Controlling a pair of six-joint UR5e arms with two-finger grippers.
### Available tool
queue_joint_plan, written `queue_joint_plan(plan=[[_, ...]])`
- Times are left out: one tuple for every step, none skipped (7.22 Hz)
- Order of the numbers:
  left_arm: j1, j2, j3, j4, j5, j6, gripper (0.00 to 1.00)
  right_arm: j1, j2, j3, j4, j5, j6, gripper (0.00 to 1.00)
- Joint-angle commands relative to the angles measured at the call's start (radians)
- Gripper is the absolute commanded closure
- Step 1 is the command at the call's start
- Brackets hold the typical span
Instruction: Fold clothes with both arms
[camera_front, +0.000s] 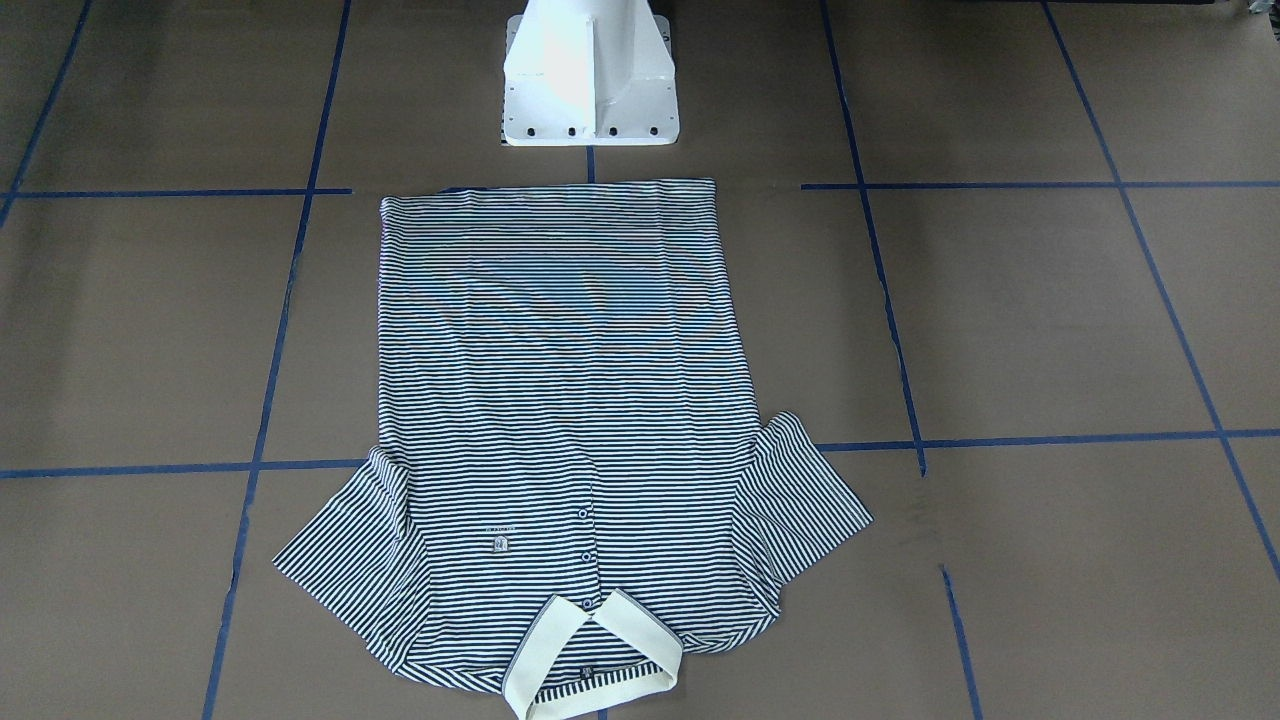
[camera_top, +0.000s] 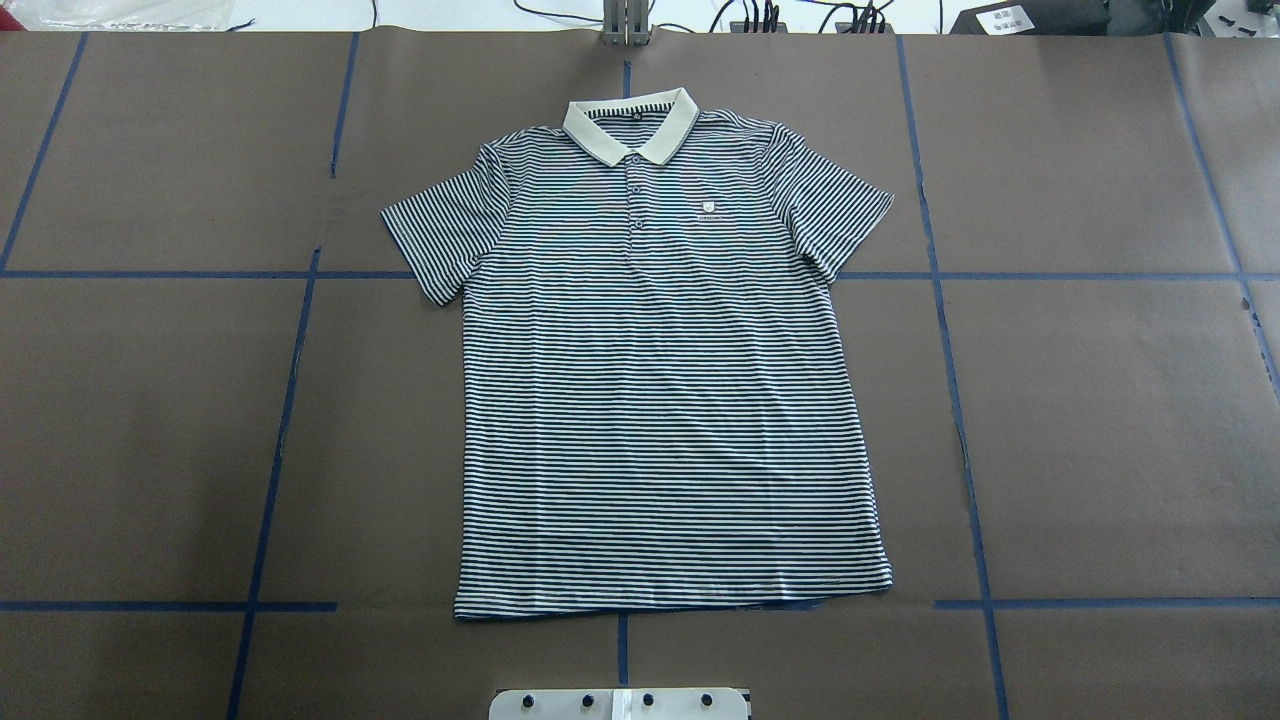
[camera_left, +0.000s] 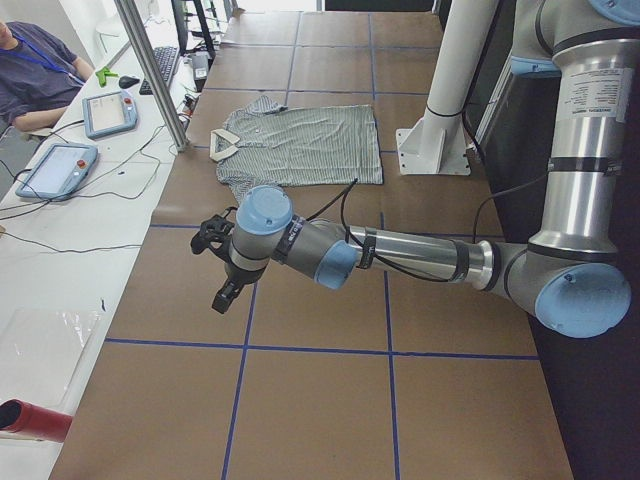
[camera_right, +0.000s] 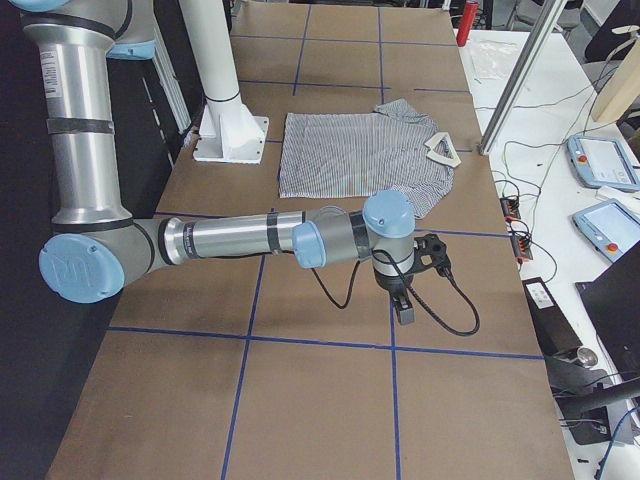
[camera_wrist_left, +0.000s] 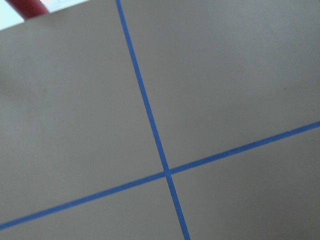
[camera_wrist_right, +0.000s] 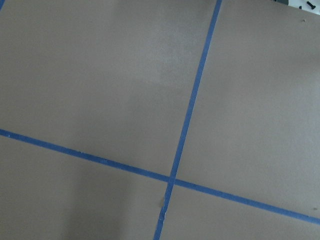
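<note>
The striped polo shirt (camera_top: 660, 400) lies flat and face up in the middle of the brown table, collar (camera_top: 630, 130) at the far edge, hem toward the robot base, both sleeves spread. It also shows in the front view (camera_front: 560, 400) and both side views (camera_left: 300, 145) (camera_right: 360, 150). My left arm reaches out low over bare table well to the shirt's left, its gripper (camera_left: 225, 295) pointing down; I cannot tell whether it is open or shut. My right gripper (camera_right: 403, 308) hangs likewise off the shirt's right side, its state unclear. Both wrist views show mostly table and blue tape.
The white pedestal (camera_front: 590, 80) stands just behind the hem. Past the table's far edge are a metal post (camera_left: 150, 70), teach pendants (camera_left: 55, 170) (camera_right: 610, 225), cables and a seated person (camera_left: 30, 60). A red object (camera_left: 30, 420) lies at the left end.
</note>
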Motion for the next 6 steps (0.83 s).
queue_joint_plan(plan=[[0.001, -0.021, 0.057, -0.208, -0.002, -0.004, 0.0, 0.0, 0.044, -0.059, 0.074, 0.046, 0.075, 0.0], [0.001, -0.023, 0.058, -0.212, -0.004, -0.004, 0.0, -0.007, 0.047, -0.053, 0.153, 0.048, 0.118, 0.0], [0.001, -0.023, 0.056, -0.214, -0.004, -0.004, 0.0, -0.08, 0.094, -0.048, 0.183, 0.042, 0.323, 0.0], [0.001, -0.023, 0.055, -0.214, -0.004, -0.002, 0.0, -0.157, 0.144, -0.059, 0.222, 0.028, 0.491, 0.0], [0.001, -0.021, 0.054, -0.214, -0.004, -0.002, 0.0, -0.247, 0.206, -0.068, 0.255, -0.029, 0.667, 0.05], [0.001, -0.021, 0.054, -0.214, -0.005, -0.002, 0.0, -0.345, 0.256, -0.07, 0.278, -0.124, 0.859, 0.23]])
